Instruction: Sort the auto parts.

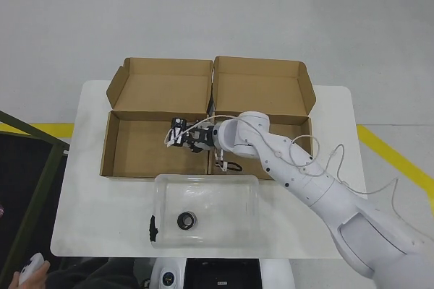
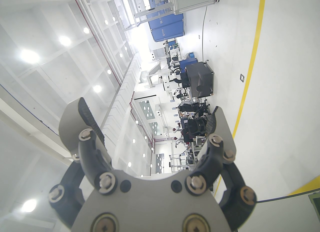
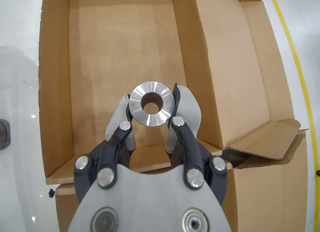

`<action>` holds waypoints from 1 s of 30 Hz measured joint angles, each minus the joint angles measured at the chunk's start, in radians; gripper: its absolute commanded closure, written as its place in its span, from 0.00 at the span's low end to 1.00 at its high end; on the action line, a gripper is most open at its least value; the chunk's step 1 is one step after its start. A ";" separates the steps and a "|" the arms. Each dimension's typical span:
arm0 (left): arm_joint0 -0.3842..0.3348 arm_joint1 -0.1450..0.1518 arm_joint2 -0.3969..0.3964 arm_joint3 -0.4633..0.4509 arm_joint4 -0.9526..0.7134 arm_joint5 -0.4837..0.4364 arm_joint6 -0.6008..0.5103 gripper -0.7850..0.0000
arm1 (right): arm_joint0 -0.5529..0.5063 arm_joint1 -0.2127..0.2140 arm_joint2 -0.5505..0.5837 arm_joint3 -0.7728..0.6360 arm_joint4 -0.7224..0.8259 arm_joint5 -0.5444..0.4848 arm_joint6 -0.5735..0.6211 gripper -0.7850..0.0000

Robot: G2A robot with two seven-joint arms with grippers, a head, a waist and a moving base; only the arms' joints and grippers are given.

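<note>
Two brown cardboard boxes stand side by side, touching, on the white table, both with their lids folded back. Just in front of them is one clear plastic bin. Two metal parts can be counted. One, a bright silver steel ring with a round centre hole, is pinched by its outer edge between the fingers of the right gripper, which are closed only as far as the ring's width. It hangs above the bare floor of the left box, and the arm crosses over the right box. The other, a dark metal ring, lies in the bin, with a small black piece at the bin's left wall. The left gripper is spread wide and holds nothing, pointing up into the room.
</note>
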 measured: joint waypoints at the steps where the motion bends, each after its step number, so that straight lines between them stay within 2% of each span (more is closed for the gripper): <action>1: 0.000 0.000 0.000 0.000 0.000 0.000 0.000 0.00 | 0.007 -0.008 -0.006 0.016 0.001 0.001 0.000 1.00; 4: 0.000 0.000 0.000 0.000 0.000 0.000 0.000 0.00 | 0.024 -0.026 -0.020 0.056 0.001 0.003 0.003 1.00; 12: 0.000 0.000 0.000 0.000 0.000 0.000 0.000 0.00 | 0.049 -0.063 -0.037 0.134 -0.001 -0.002 -0.007 0.87; 17: 0.000 0.000 0.000 0.000 0.000 0.000 0.000 0.00 | 0.053 -0.078 -0.036 0.176 0.001 -0.012 -0.019 0.77; 23: 0.000 0.000 0.000 0.000 0.000 0.000 0.000 0.00 | 0.056 -0.088 -0.029 0.198 -0.012 -0.021 -0.024 0.59; 30: 0.000 0.000 0.000 0.000 0.000 0.000 0.000 0.00 | 0.053 -0.096 -0.019 0.204 -0.023 -0.030 -0.015 0.59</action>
